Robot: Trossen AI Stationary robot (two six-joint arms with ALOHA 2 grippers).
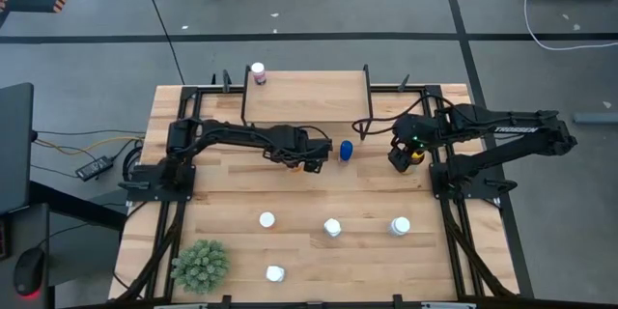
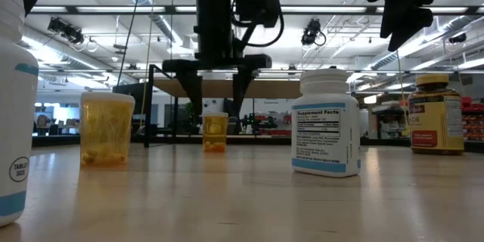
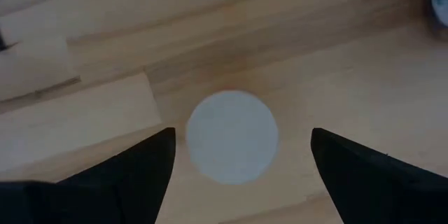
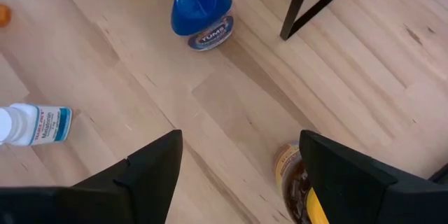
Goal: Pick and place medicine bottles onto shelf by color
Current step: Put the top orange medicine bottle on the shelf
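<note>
The small raised light-wood shelf on thin black legs [image 1: 304, 97] is standing at the far middle of the table, carrying one pinkish bottle with a white cap [image 1: 258, 73] at its far left corner. Four white-capped bottles are standing well apart along the near half of the table.

The left gripper [image 1: 311, 157] is hanging just in front of the shelf's near edge, fingers spread wide. In its wrist view a round white cap [image 3: 232, 145] is sitting squarely between the two dark fingers [image 3: 133, 175], so the orange bottle [image 2: 215, 133] is lying directly beneath, upright, long axis vertical. Judgement: a straight descent and closing is all the grasp needs; the left arm is clearly the nearer one.

The right gripper [image 1: 409, 154] is hovering well to the right, fingers also apart, over the dark amber yellow-capped bottle [image 4: 297, 182]. The blue bottle [image 1: 346, 150] is standing between the two grippers.
</note>
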